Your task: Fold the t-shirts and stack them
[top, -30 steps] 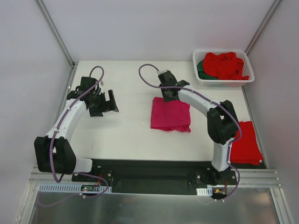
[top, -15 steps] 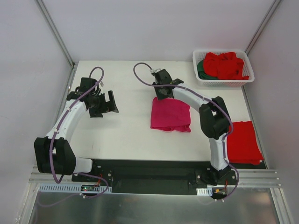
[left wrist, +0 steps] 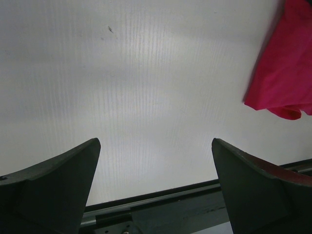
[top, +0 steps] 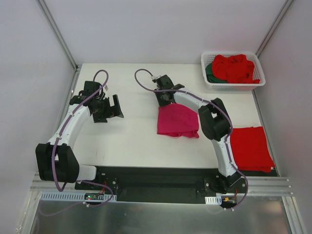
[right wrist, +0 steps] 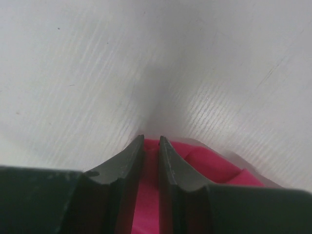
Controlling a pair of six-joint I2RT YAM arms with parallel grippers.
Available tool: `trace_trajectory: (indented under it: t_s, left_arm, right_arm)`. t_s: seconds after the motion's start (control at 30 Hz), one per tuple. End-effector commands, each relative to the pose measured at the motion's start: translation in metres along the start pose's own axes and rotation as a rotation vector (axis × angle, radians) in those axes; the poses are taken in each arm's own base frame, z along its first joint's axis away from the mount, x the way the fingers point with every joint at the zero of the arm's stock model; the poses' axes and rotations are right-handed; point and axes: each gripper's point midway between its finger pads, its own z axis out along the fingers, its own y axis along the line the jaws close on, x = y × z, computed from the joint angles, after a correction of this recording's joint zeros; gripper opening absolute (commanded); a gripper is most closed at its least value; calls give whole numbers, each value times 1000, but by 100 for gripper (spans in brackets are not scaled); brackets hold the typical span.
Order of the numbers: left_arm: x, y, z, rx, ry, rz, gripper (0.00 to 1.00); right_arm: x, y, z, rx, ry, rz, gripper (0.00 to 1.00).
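Left end effector point(left wrist: 155, 146) wide open; right end effector point(right wrist: 151, 139) narrow at 12 o'clock edge of magenta t-shirt point(top: 178, 121), grip unclear; white basket point(top: 234, 87) at 1 o'clock.

The pink shirt point(top: 178, 121) is soft, matt, creased cloth, the white table point(top: 131, 136) looks matt and finely ribbed, and the basket point(top: 234, 86) at upper right is slotted white plastic.

Fixed overhead view looking down onto the whole table point(top: 131, 141), left wrist view low above it, right wrist view much closer, all sharing the magenta t-shirt point(top: 178, 120).
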Motion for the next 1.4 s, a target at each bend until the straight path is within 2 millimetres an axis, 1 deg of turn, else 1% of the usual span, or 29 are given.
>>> trace_trajectory:
  t_s: [0.0, 0.1, 0.13, 0.2, 0.23, 0.27, 0.33, 0.37, 0.4, 0.43, 0.47, 0.6, 0.63, 0.7, 0.73, 0.8, 0.83, 0.87, 0.93, 0.97, 1.03, 1.07, 1.2, 1.27, 1.3, 1.37]
  left_arm:
    - [0, -5, 0, 23, 0, 22, 99]
    - [-1, -6, 0, 26, 1, 22, 99]
    - [0, -6, 0, 25, 2, 22, 99]
    - [-1, -7, 0, 29, -1, 24, 99]
    - [-1, -7, 0, 27, -2, 23, 99]
    - [-1, -8, 0, 31, -2, 23, 99]
    - [-1, -8, -1, 32, -3, 25, 99]
    - [-2, -9, -1, 33, -6, 26, 99]
    - [-2, -9, -1, 33, -6, 26, 99]
    - [-2, -8, -2, 31, -6, 24, 99]
    - [-2, -9, -2, 33, -10, 27, 99]
    - [-2, -10, -2, 35, -7, 26, 99]
    - [-3, -11, -2, 36, -9, 27, 99]
    - [-2, -11, -2, 35, -8, 28, 99]
    - [-2, -11, -2, 37, -7, 29, 99]
    - [-2, -12, -2, 36, -8, 31, 99]
    - [-2, -12, -2, 35, -10, 31, 99]
    - [-1, -12, -2, 36, -6, 32, 99]
    - [-1, -13, -3, 40, -6, 33, 99]
    - [-1, -14, -3, 39, -7, 33, 99]
    - [-1, -14, -3, 37, -7, 36, 99]
    - [-2, -14, -3, 36, -10, 37, 99]
    - [-1, -13, -2, 33, -9, 35, 99]
    - [0, -13, -2, 30, -6, 35, 99]
    - [0, -12, -2, 27, -8, 38, 99]
    - [0, -12, -2, 26, -10, 40, 99]
  right_arm:
    - [-4, 7, 2, -21, -4, -2, 22]
    - [-3, 5, 3, -8, -6, -11, 21]
    - [-8, 3, 2, 4, -25, -15, 21]
    - [-8, 0, 1, 14, -36, -29, 21]
    - [-14, -1, -5, 24, -54, -32, 21]
    - [-13, -3, -7, 29, -58, -37, 21]
    - [-22, -5, -16, 38, -94, -43, 21]
    - [-32, -4, -30, 39, -128, -44, 22]
    - [-34, -5, -34, 44, -137, -45, 22]
    - [-41, -6, -42, 49, -159, -52, 22]
    - [-50, -5, -57, 49, -190, -53, 22]
    - [-65, -7, -89, 58, -235, -58, 24]
    - [-62, -6, -92, 54, -220, -60, 24]
    - [-56, -5, -91, 53, -201, -73, 24]
    - [-46, -7, -86, 56, -175, -77, 24]
    - [-36, -6, -83, 52, -149, -78, 24]
    - [-32, -5, -84, 46, -140, -77, 24]
    - [-21, -4, -81, 42, -116, -74, 24]
    - [-17, -1, -86, 33, -118, -76, 24]
    - [-8, 0, -84, 29, -99, -78, 24]
    - [-2, 7, -84, 3, -85, -77, 24]
    - [7, 7, -80, 3, -67, -81, 24]
    - [20, 10, -64, -8, -41, -81, 23]
    - [22, 10, -58, -6, -36, -81, 22]
    - [27, 9, -52, 0, -25, -83, 22]
    - [25, 7, -46, 10, -35, -93, 22]
